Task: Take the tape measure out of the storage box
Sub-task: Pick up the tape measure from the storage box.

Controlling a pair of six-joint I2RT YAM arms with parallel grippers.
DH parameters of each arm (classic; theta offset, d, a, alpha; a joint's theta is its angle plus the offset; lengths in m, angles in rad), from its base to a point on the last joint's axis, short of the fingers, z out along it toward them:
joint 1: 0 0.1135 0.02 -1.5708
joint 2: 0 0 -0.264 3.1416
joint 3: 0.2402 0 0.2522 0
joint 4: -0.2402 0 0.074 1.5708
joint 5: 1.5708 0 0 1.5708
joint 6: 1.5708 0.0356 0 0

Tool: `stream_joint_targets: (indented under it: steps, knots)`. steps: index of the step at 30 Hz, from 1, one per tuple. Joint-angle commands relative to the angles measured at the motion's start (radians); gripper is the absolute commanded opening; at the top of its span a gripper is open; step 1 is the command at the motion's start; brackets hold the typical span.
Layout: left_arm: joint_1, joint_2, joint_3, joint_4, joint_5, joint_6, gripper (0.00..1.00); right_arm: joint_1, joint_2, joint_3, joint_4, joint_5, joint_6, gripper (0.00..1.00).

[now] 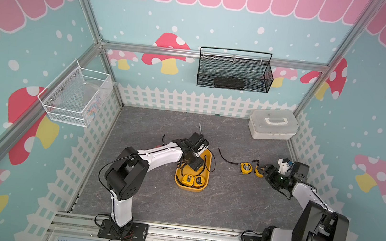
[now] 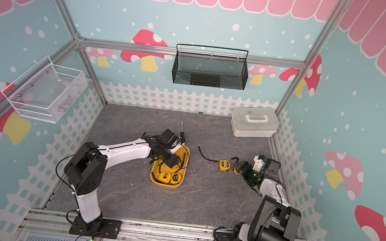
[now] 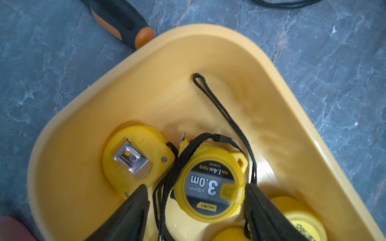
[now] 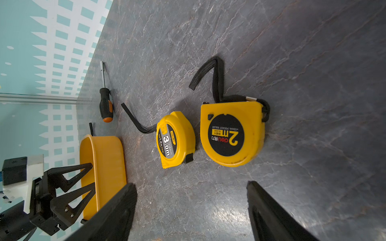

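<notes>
The yellow-orange storage box [image 1: 208, 156] [image 2: 184, 152] sits mid-table. In the left wrist view it holds a 3.0m tape measure [image 3: 208, 185] lying face up, and beside it another [image 3: 135, 158] with its clip up. My left gripper [image 3: 196, 186] [image 1: 194, 166] hangs open in the box, its fingers straddling the 3.0m one. Two more tape measures [image 1: 187, 179] lie at the box's near end. My right gripper [image 4: 191, 183] [image 1: 265, 172] stands open and empty above the table, just short of a 2m tape measure [image 4: 231, 133] and a 3.0m one [image 4: 175, 139].
A screwdriver [image 1: 200, 128] [image 4: 106, 106] lies just beyond the box's far end. A white lidded case [image 1: 272, 124] stands at the back right. A black mesh basket [image 1: 235, 73] hangs on the back wall, and a white wire basket [image 1: 77, 94] on the left wall.
</notes>
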Motion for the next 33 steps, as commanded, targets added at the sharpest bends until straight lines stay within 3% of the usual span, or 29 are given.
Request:
stream_joint_targets:
  steps: [1,13,33]
  knots:
    - [-0.011,0.019,0.039,-0.022,0.033,0.054,0.74,0.008,0.011,0.003,0.006,-0.011,-0.016,0.83]
    - [-0.012,0.126,0.113,-0.094,0.059,0.075,0.74,0.009,0.017,0.002,0.006,-0.018,-0.016,0.83]
    - [-0.023,0.134,0.089,-0.093,0.064,0.035,0.70,0.014,0.034,0.002,0.007,-0.018,-0.020,0.84]
